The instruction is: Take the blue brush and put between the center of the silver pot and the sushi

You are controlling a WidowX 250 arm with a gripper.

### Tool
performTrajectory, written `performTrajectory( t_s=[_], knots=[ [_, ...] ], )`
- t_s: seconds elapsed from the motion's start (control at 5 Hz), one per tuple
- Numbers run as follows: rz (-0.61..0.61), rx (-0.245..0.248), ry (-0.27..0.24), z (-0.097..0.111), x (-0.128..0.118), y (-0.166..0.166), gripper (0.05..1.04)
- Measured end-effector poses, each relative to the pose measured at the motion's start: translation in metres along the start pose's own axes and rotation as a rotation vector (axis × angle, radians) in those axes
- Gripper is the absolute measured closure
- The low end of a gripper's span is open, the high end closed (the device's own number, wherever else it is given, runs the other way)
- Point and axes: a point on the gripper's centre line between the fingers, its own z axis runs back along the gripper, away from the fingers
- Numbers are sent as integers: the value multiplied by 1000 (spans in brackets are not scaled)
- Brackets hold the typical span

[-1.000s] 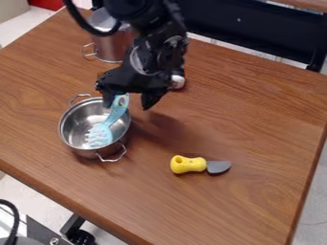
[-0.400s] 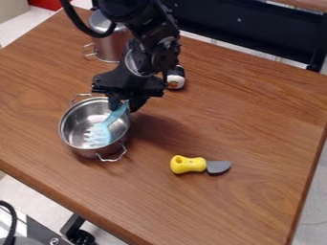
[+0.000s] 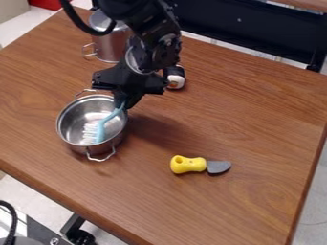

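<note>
Silver metal forms the low, open pot [image 3: 71, 122] at the left of the tabletop [image 3: 256, 115], likely light enough to drag along if the brush catches on its rim. Inside, tilted, is the head of the blue brush [image 3: 100, 130], bristles facing left; its handle slants up rightward to the rim. I judge it moulded plastic: light, stiff and hard to break, though smooth enough to swivel in a narrow pinch. Farther back stands a tall silver canister [image 3: 110, 44]. Next comes the black gripper [image 3: 126, 101], its fingers closed on the handle's upper end. That is a sensible hold, well away from the bristles, but it leaves the head as a lever at the far end, so a straight, slow lift would suit it. Behind and to the right sits the sushi [image 3: 176, 79], small and probably easily nudged. Nearer the front, rightmost, lies a yellow-handled knife [image 3: 188, 164], apart from the rest.
</note>
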Motion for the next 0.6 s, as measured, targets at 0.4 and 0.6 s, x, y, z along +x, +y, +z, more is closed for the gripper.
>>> performTrajectory(
  t_s=[0.4, 0.6],
  knots=[
    [41, -18, 23, 7, 4, 6, 1017],
    [68, -41, 34, 19, 12, 10, 1018]
  ],
)
